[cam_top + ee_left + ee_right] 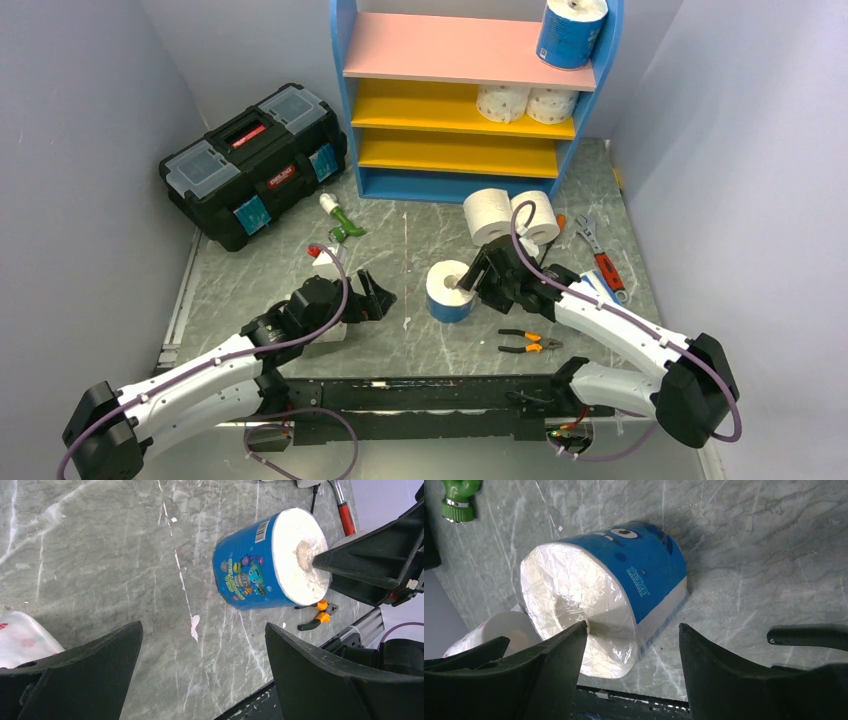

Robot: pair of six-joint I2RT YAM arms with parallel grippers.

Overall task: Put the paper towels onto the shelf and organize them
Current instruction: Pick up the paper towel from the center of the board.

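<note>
A blue-wrapped paper towel (pixel 447 293) stands on end mid-table, also seen in the left wrist view (pixel 250 565) and right wrist view (pixel 644 565). My right gripper (pixel 478 275) (pixel 633 626) is open astride its wall. One fingertip (pixel 576 630) rests at the core and the other (pixel 686 632) stands a little clear of the wrap. My left gripper (pixel 372 295) (pixel 203 626) is wide open over bare table, left of that roll. Two white rolls (pixel 490 212) (pixel 541 216) lie before the shelf (pixel 347 70). The shelf holds a blue roll (pixel 570 32) on top and two dotted rolls (pixel 503 101) (pixel 552 103) below.
A black toolbox (pixel 255 160) lies at the back left. A green-handled item (pixel 340 220) and a white bottle (pixel 325 265) sit by the left arm. Orange pliers (pixel 530 342) and a red-handled wrench (pixel 600 250) lie right of the blue roll.
</note>
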